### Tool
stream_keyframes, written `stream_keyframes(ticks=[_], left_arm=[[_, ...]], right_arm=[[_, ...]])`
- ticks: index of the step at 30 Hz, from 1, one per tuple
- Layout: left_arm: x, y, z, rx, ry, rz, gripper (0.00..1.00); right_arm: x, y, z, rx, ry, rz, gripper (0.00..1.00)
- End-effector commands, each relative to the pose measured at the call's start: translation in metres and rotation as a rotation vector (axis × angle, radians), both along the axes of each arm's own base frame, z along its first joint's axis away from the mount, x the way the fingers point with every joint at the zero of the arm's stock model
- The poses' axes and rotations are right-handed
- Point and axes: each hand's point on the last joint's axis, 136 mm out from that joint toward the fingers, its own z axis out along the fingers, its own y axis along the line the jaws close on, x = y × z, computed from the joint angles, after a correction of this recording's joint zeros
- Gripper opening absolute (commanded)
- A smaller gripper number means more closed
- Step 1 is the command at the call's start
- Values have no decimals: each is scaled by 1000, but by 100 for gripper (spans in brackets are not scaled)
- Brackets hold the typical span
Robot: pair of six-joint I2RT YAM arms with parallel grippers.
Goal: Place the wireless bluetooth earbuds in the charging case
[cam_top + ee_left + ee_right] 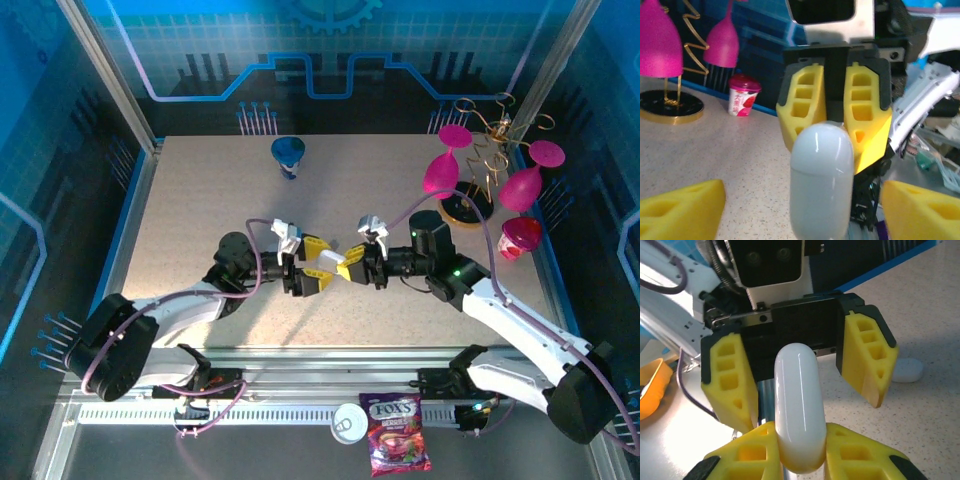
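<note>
Glossy, hard, likely light and slippery case (797, 400), pinched at one end in the right hand (347, 268) (left hand (318, 265) spread wide, empty): best gripped across the middle

Two white cases (796, 400) (907, 370), two pink glasses (440, 172) (521, 187)

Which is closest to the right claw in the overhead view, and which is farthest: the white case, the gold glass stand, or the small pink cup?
1. White case: gripped in the right claw itself, between the two arms.
2. Gold glass stand: off to the claw's right, toward the back.
3. Small pink cup: farther right still, past the stand.
</note>
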Motion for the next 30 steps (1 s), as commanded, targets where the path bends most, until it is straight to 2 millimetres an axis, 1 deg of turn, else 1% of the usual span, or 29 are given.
stream_keyframes(ticks=[1, 5, 8, 11, 12, 15, 18, 24, 27, 30], left_arm=[[17, 11, -15, 68, -81, 158, 90], [34, 27, -36, 128, -110, 325, 99], [42, 38, -51, 194, -106, 416, 100], [49, 50, -67, 270, -66, 492, 99], [52, 55, -71, 293, -43, 529, 99], [59, 70, -81, 354, 25, 622, 99], [60, 83, -88, 394, 80, 689, 99], [61, 106, -99, 441, 168, 798, 99], [62, 115, -102, 463, 212, 846, 99], [63, 122, -107, 493, 265, 873, 99]], right_arm=[[38, -12, -14, -21, 29, -199, 13], [75, -21, -38, -88, 98, -381, 13], [101, -23, -60, -150, 180, -481, 14], [126, -19, -86, -213, 271, -565, 14], [136, -16, -91, -222, 291, -586, 13], [161, -9, -111, -232, 355, -633, 10], [181, -4, -130, -248, 413, -666, 10], [217, 6, -163, -227, 507, -660, 13], [227, 5, -182, -236, 569, -673, 14], [234, 0, -195, -238, 599, -694, 14]])
